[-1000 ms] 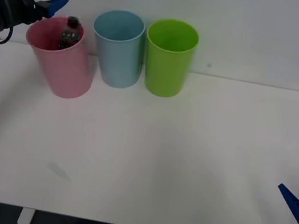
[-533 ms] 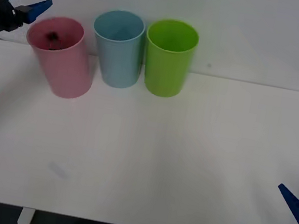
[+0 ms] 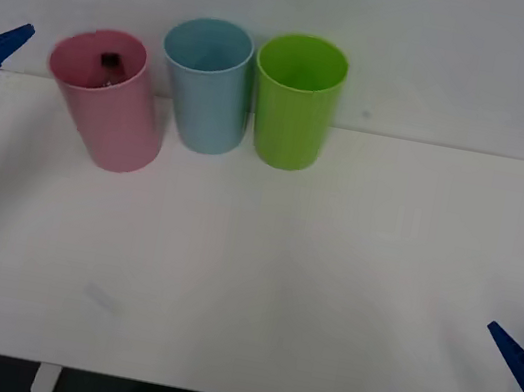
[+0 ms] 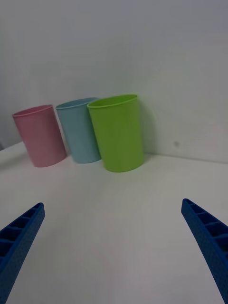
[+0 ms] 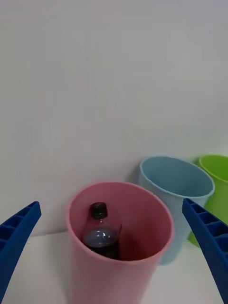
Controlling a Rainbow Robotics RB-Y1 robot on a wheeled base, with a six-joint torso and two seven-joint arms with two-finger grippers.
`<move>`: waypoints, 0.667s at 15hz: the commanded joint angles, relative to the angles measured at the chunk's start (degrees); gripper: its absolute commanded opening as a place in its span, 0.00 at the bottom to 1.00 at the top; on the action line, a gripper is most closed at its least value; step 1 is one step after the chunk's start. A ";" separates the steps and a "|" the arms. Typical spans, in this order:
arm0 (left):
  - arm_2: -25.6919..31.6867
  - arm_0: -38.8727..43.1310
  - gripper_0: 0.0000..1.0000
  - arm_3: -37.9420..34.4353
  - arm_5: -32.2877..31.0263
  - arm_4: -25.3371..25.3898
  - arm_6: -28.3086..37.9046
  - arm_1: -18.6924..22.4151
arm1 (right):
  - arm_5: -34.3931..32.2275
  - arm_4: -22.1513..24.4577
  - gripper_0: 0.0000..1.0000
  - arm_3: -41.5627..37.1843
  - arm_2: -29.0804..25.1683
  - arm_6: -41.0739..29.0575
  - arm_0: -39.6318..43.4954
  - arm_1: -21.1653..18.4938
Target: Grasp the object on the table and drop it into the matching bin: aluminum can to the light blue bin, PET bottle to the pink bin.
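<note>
A: Status check. We see the PET bottle (image 5: pixel 101 231) standing inside the pink bin (image 3: pixel 108 100), cap up, leaning toward the bin's far wall. We judge the drop step complete.

B: Confirmed. Our left pincer (image 5: pixel 114 256) is spread wide and holds nothing. In the front view it sits at the far left edge of the scene, beside the pink bin and apart from its rim.

A: Position of the bottle relative to that pincer?

B: In the left wrist view the bottle lies ahead of the pincer and below it, roughly centred between the two blue fingers (image 5: pixel 16 237), with the bin wall around it. No contact.

A: Hazards from here?

B: One main risk: the pink bin appears tilted in the front view. If the left arm swings inward at rim height, a finger could clip the rim and tip the bin, spilling the bottle onto the tabletop (image 3: pixel 307 285). A knock could also push it into the light blue bin (image 3: pixel 205 85) just beside it.

A: Right side?

B: Our right pincer (image 4: pixel 114 251) is idle, fingers spread and empty, high over the tabletop's right edge, well apart from all bins. We expect no risk there.
</note>
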 commanded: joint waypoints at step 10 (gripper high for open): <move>13.18 20.06 1.00 1.02 -12.46 0.40 -19.61 -8.77 | 0.00 0.00 1.00 0.00 0.00 0.00 0.00 0.00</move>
